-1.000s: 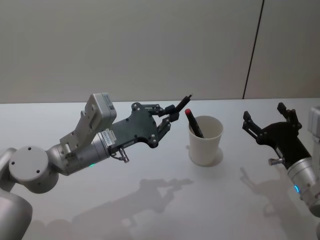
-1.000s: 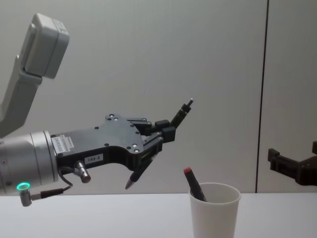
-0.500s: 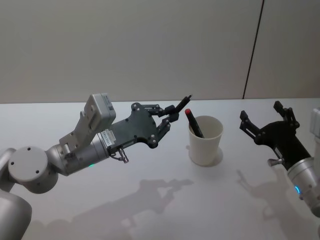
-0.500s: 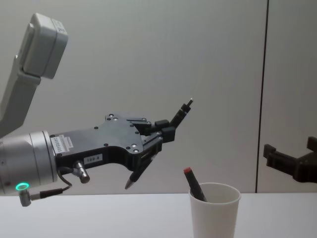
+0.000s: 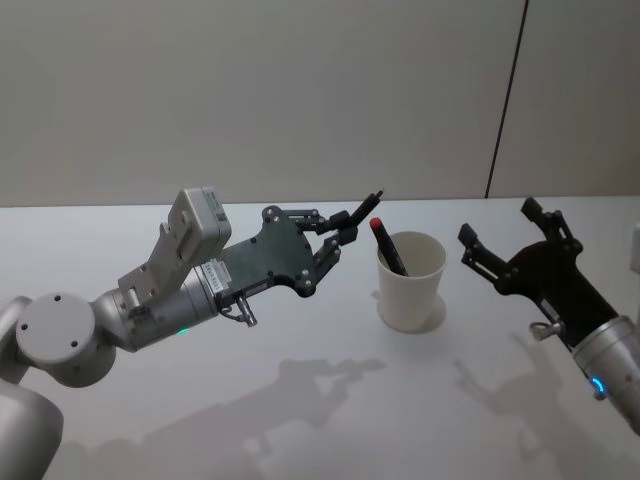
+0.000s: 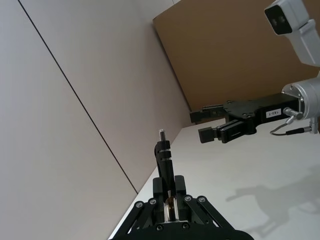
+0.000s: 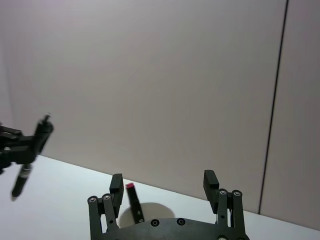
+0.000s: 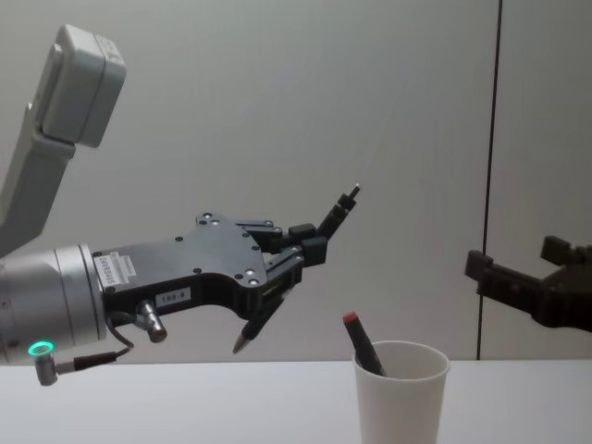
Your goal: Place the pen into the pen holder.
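— What is the left gripper (image 5: 340,232) doing?
— It pinches a slim black pen (image 8: 259,326), tilted, above the white table (image 5: 300,400) and just left of the plain white tapered paper cup (image 5: 410,290).
— And the cup?
— It stands upright on the table with a red-capped dark pen (image 5: 385,245) leaning inside. The right gripper (image 5: 497,224) hovers to its right, claw spread wide.

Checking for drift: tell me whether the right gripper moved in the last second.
Yes. In the head view the open right gripper has slid left, nearer the white cup, which stays put; the left gripper keeps holding its pen.
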Controlling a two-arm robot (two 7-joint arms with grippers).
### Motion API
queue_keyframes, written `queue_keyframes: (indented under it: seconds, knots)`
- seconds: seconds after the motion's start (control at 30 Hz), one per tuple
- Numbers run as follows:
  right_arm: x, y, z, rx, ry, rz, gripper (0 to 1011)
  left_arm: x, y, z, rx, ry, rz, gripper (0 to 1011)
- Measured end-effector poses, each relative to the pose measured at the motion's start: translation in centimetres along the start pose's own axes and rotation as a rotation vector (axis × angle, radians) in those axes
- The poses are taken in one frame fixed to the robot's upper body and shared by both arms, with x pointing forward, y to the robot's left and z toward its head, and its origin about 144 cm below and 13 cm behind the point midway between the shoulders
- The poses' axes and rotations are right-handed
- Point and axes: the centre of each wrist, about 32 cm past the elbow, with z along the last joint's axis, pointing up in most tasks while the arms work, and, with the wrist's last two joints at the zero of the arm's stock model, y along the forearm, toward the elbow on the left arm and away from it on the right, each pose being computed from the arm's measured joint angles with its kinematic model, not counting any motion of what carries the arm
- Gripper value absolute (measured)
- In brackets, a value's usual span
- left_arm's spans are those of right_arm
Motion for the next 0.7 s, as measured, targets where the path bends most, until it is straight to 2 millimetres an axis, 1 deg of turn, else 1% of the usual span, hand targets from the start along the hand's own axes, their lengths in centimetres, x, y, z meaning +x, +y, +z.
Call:
queue_keyframes:
  seconds: [0.37, 0.7]
  knots:
    - [-0.13, -0.14, 0.65, 0.054, 0.056, 0.145, 1002, 0.0, 0.0, 0.0, 0.0, 0.0, 0.0, 142]
    - [-0.8, 0.09, 0.8, 0.068, 0.092, 0.215, 1002, 0.0, 0.0, 0.0, 0.0, 0.0, 0.0, 142]
